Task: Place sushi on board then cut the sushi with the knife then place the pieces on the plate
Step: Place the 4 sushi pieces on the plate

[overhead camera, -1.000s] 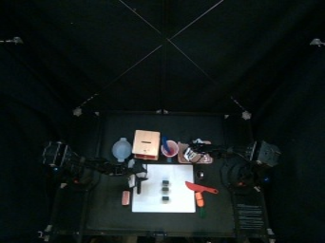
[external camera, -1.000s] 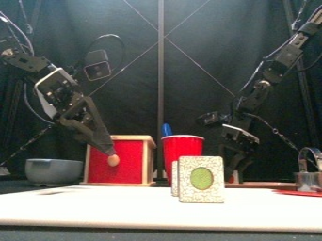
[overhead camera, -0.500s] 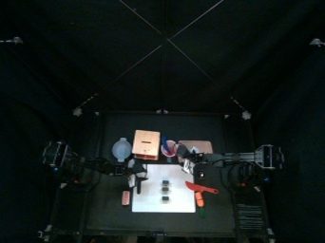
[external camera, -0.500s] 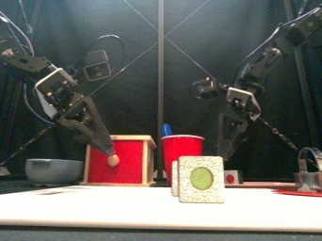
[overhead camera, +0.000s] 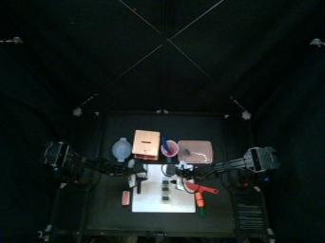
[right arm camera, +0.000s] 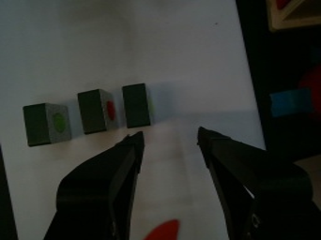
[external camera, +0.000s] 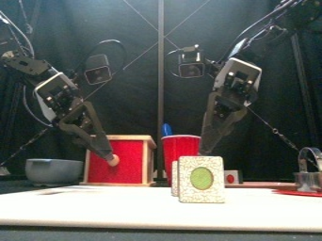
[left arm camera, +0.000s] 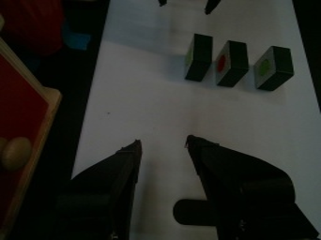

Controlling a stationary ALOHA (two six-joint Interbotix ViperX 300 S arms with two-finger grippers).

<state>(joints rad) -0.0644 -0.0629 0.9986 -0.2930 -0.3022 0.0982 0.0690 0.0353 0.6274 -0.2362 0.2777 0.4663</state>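
Three dark green sushi pieces stand apart in a row on the white cutting board. In the front view the nearest sushi piece shows its green centre. A red knife lies on the board's right part. My left gripper hovers open and empty over the board's left side, short of the sushi pieces. Above the board's back part, my right gripper is open and empty, close to the sushi pieces. The pink tray lies behind the board on the right.
Behind the board stand the wooden box, the blue-grey bowl and the red cup holding a blue knife. A small reddish toy lies left of the board. A metal cutter sits at the right.
My right arm has swung in from the right and now hangs over the board near the sushi. The left arm has barely moved.
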